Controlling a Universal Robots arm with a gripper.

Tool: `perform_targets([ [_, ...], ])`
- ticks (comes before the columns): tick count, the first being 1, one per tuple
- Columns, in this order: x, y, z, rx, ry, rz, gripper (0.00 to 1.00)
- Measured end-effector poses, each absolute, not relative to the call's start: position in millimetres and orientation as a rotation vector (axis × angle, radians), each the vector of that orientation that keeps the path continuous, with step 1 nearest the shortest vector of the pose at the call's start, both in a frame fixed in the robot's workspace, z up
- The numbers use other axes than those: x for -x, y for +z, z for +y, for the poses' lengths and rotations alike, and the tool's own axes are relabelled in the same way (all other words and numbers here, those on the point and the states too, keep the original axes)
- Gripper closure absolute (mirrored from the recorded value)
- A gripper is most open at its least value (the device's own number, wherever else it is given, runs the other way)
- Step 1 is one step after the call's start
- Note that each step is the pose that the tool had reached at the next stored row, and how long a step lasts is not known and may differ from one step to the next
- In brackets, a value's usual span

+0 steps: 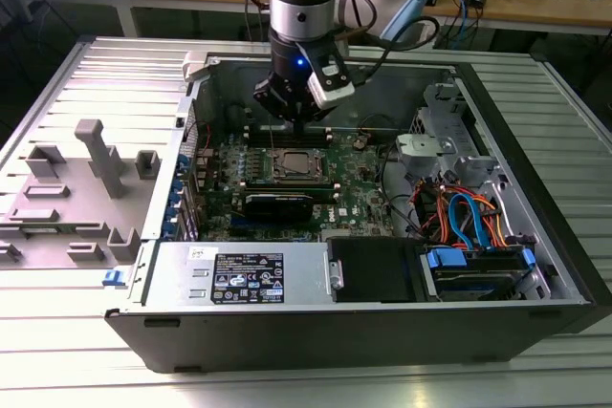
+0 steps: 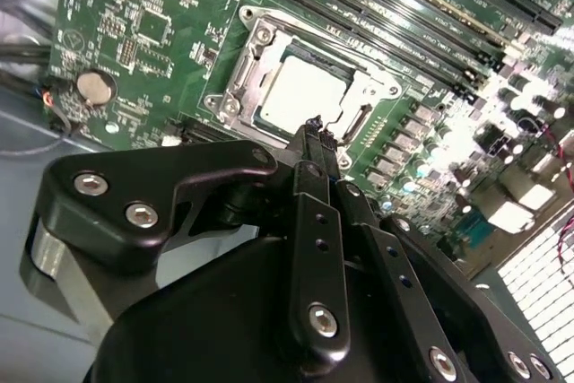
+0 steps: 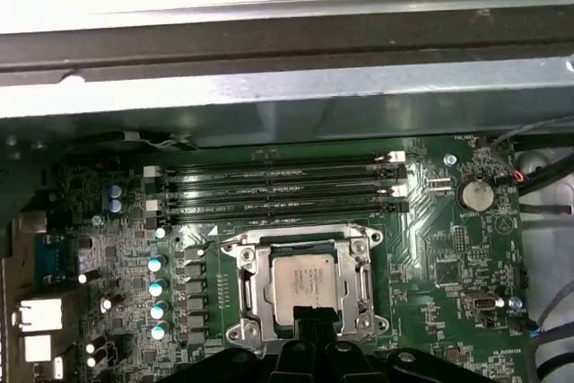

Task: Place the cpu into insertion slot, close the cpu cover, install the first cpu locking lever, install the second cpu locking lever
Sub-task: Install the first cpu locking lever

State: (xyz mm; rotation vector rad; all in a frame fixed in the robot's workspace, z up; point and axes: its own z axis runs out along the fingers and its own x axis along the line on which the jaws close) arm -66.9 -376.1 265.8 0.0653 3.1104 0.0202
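And there was the gripper point(image 1: 298, 124), hanging off the arm inside the open computer case point(image 1: 535, 155), low over the green motherboard point(image 1: 368, 193). The fingers were pinched tight together in the second wrist view, tips point(image 2: 314, 125) meeting with nothing between them, so a clenched, empty grip. The cpu point(image 3: 305, 284) lay flat in the insertion slot point(image 3: 300, 250), its silver top facing up, and the cpu cover point(image 3: 258, 286) lay down around it, framing the chip through its window. In the first wrist view the closed tips point(image 3: 314, 314) pointed at one edge of the socket, just beside the chip. Whether they touched the metal there, I could not tell. In the exterior view the chip point(image 1: 292, 165) sat just below the gripper, close by. The long black memory slots point(image 3: 278, 190) ran along the far side of the socket from the fingers, and a coin battery point(image 3: 473, 193) sat off near the board's corner.
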Motion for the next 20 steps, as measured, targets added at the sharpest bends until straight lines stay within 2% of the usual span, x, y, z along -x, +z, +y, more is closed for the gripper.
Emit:
perform_targets([
  [20, 91.4, 265.2, -376.1, -0.044, 0.022, 3.110, 0.89],
])
